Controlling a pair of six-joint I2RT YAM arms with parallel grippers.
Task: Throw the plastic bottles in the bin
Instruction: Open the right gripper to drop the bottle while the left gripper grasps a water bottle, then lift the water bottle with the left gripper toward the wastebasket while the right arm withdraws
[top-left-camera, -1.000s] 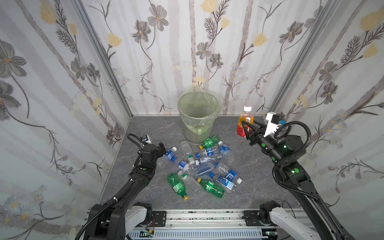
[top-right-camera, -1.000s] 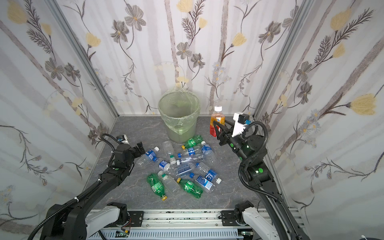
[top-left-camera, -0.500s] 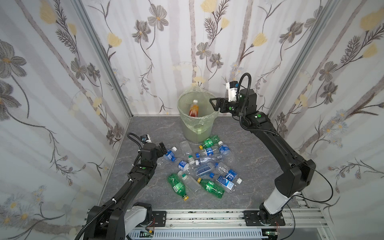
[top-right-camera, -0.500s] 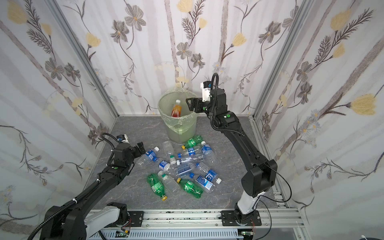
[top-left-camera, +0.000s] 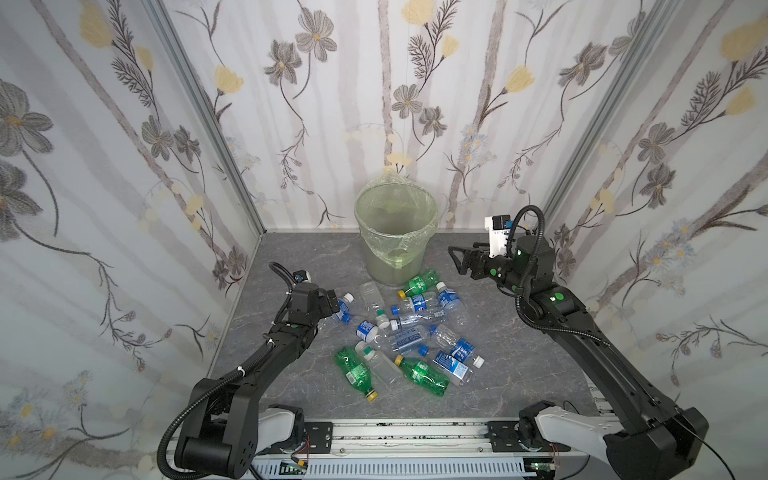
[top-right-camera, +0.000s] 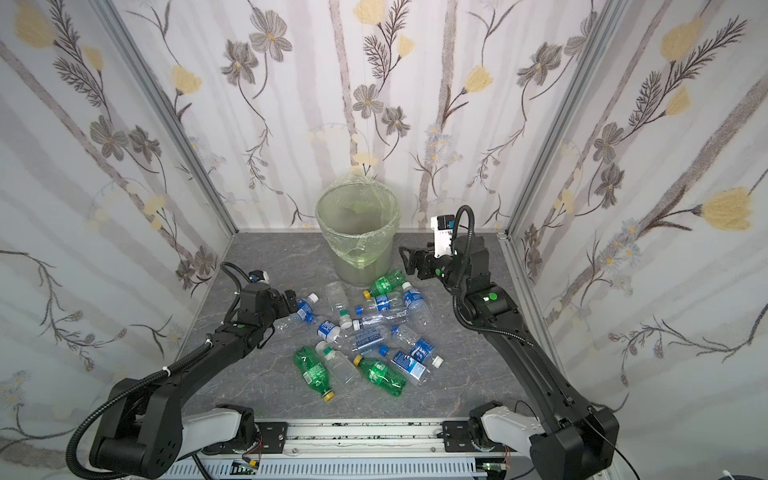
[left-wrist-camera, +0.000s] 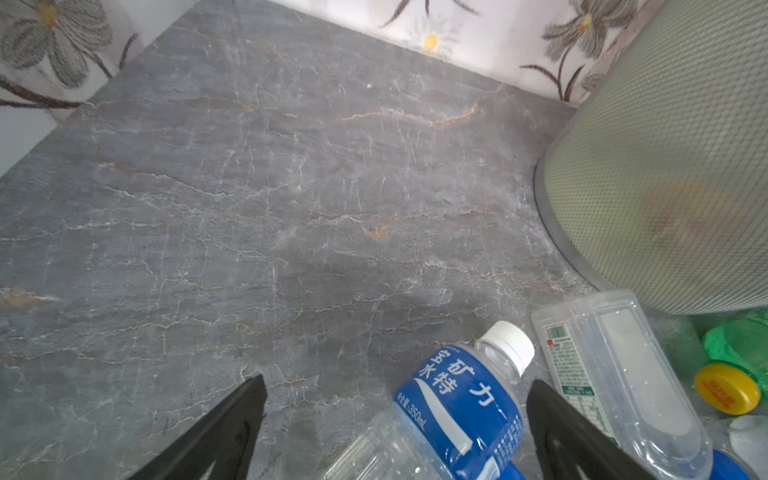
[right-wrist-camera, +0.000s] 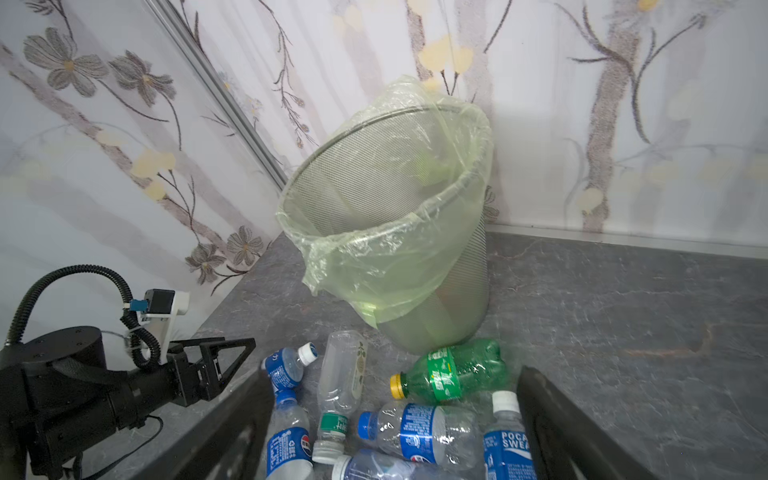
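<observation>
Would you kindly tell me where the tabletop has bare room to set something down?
Bare tabletop lies in the back left corner, between the left wall and the bin, and right of the bottles, toward the right arm. Crowded: the bottles piled before the bin.

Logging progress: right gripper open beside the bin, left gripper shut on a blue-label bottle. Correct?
No: the left gripper is open, jaws apart around the blue-label bottle, as the left wrist view shows. The right gripper is open beside the bin.
</observation>
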